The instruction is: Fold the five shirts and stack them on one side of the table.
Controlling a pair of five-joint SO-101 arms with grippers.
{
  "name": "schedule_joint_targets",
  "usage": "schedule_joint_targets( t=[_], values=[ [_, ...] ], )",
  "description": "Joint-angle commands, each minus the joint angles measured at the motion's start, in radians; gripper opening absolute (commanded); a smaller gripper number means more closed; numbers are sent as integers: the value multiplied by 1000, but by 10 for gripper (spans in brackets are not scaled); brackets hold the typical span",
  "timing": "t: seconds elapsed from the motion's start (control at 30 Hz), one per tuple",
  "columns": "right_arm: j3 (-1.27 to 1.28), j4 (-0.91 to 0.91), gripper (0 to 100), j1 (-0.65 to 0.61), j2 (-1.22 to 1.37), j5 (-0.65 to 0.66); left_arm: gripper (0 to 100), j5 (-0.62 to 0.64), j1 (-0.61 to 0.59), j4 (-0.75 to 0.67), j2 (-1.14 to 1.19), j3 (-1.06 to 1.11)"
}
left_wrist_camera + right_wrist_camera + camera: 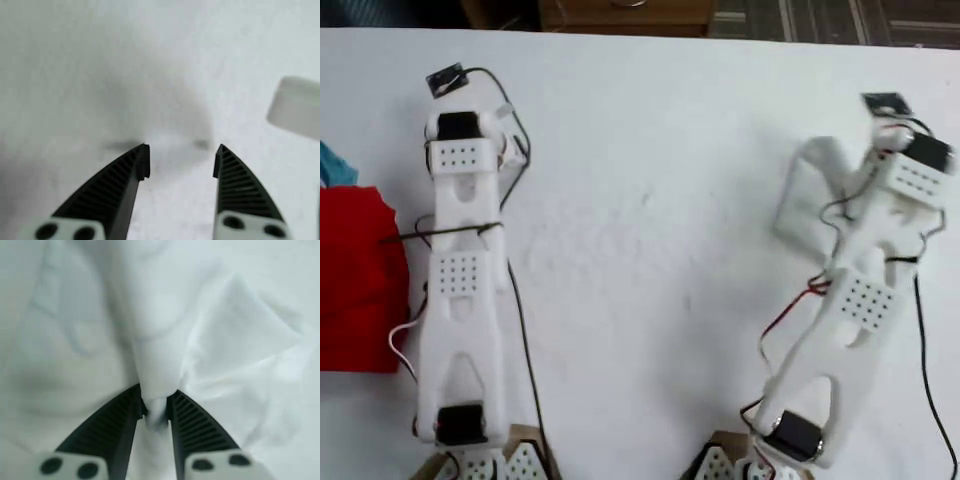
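Observation:
My right gripper [156, 402] is shut on a raised fold of a white shirt [240, 330], whose cloth spreads rumpled beneath it. From above, that white shirt [807, 190] lies on the white table beside the far end of the right arm [860, 300]. A folded red shirt [355, 280] rests at the table's left edge, with a bit of blue cloth [332, 165] showing behind it. My left gripper [181, 160] is open just over bare table, nothing between its fingers. The left arm [460, 280] stretches straight out beside the red shirt.
A pale block [295, 107] sits on the table [650, 200] off to one side of the left gripper. Cables run along both arms. Brown furniture [620, 15] stands beyond the far edge.

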Motion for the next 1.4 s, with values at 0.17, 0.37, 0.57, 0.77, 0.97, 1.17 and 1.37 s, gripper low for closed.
schedule_joint_targets(
  t=[0.17, 0.37, 0.57, 0.77, 0.97, 1.17, 1.37],
  values=[
    [-40, 18, 19, 120, -15, -5, 229, 0, 11, -9, -87, -15],
    [-41, 13, 19, 133, -15, -5, 229, 0, 11, -9, -87, -13],
    [-98, -28, 19, 157, -8, -6, 229, 0, 11, -9, -87, -13],
    [-112, -27, 21, 150, -8, -6, 229, 0, 11, -9, -87, -13],
    [-101, -16, 60, 154, -8, 17, 229, 0, 11, -9, -87, -15],
    [-117, 2, 252, 139, -24, 57, 229, -2, 11, -25, -86, -13],
    [-129, 24, 299, 117, -104, 57, 229, -2, 11, -25, -86, -13]
  ],
)
